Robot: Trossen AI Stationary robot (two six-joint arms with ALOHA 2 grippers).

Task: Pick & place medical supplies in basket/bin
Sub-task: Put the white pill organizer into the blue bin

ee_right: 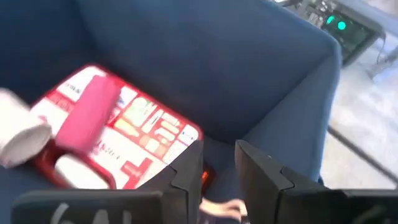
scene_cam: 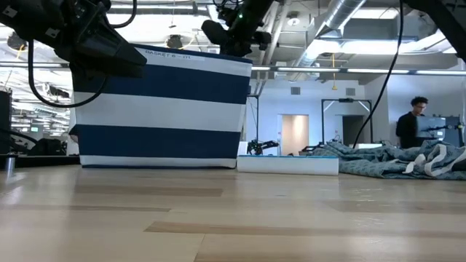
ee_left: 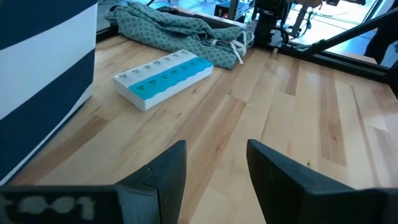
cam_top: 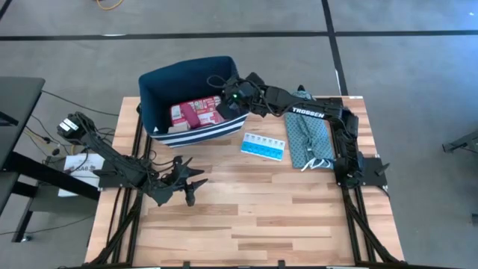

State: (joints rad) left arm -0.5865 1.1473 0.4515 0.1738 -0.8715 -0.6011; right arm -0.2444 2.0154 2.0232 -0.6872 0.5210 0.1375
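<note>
Your right gripper (cam_top: 224, 104) hangs inside the bin (cam_top: 153, 82) at upper centre, jaws narrowly parted, empty. Lift straight up (clear the rim). The pill organizer (cam_top: 263, 147) waits centre-right; the left gripper (cam_top: 188, 183) idles, jaws apart.

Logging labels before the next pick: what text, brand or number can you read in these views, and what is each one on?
"TROSSEN": white letters on the right arm, high view.
"BASKET B - 01" or similar: small print along the bin top band, low view; only partly legible.
First-aid case in the bin: printed text, too blurred to read.
Pill organizer: lid markings too small to read.
</note>
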